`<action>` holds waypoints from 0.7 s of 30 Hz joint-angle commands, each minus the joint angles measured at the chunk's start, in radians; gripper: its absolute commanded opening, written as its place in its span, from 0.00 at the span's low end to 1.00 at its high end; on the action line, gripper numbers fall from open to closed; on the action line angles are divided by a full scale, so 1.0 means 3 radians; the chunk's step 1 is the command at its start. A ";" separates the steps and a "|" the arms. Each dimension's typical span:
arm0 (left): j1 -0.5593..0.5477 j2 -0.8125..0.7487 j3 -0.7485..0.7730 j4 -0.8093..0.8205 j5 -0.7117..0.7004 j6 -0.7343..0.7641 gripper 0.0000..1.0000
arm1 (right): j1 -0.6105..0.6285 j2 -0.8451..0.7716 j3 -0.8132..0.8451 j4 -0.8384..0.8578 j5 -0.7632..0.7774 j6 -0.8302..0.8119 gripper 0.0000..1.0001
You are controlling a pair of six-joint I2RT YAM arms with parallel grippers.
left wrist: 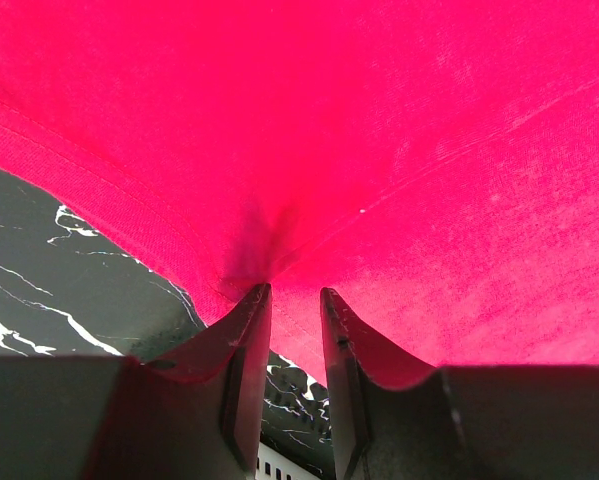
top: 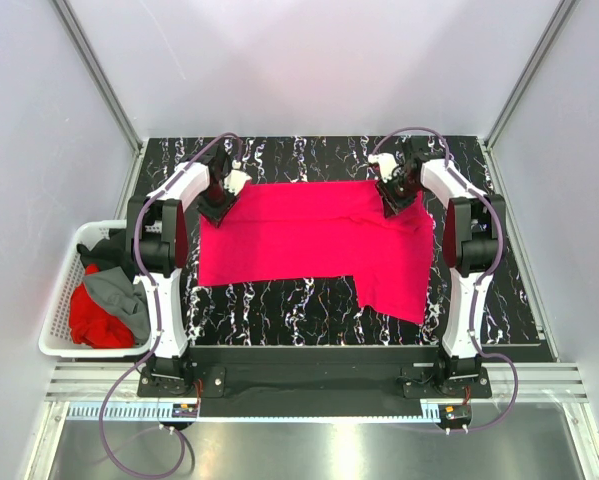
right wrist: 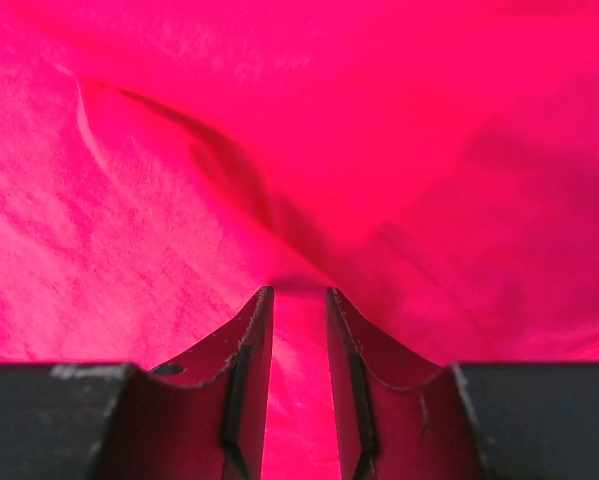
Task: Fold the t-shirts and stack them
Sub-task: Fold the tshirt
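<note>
Our left gripper (left wrist: 294, 292) and right gripper (right wrist: 299, 291) each sit open over the crimson-pink t-shirt (top: 309, 235) toward the far edge of the table (top: 279, 310); we judge it light and limp, best held at corners.

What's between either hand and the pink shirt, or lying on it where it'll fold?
Nothing visible. The left hand and right hand each sit open over the pink shirt near its far edge, no cloth gathered between the fingertips. No object lies on the shirt. The basket holding the other shirts sits off to the left.
</note>
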 commanded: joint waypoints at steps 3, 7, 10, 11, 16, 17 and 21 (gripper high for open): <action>0.0019 -0.0050 -0.0017 0.0014 -0.0046 0.0017 0.31 | -0.0006 -0.0116 0.0158 0.0100 -0.0037 0.0104 0.35; 0.0019 -0.0056 -0.0017 0.0009 -0.0041 0.0017 0.31 | -0.0001 -0.0443 -0.0056 0.0090 -0.0409 0.0032 0.35; 0.0019 -0.0056 -0.0012 0.0014 -0.0036 0.0022 0.31 | 0.0004 -0.0566 -0.0204 -0.0057 -0.0614 -0.0034 0.35; 0.0019 -0.0050 -0.0012 0.0014 -0.0036 0.0023 0.31 | 0.0004 -0.0577 -0.0235 -0.0149 -0.0651 -0.0045 0.36; 0.0019 -0.0045 -0.0012 0.0014 -0.0031 0.0007 0.31 | 0.0004 -0.0592 -0.0450 -0.0252 -0.0778 -0.0070 0.34; 0.0019 -0.0045 -0.0012 0.0014 -0.0031 0.0007 0.31 | -0.0001 -0.0577 -0.0466 -0.0268 -0.0789 -0.0065 0.34; 0.0019 -0.0056 -0.0022 0.0009 -0.0046 0.0017 0.31 | 0.0004 -0.0389 -0.0384 -0.0344 -0.0799 -0.0040 0.34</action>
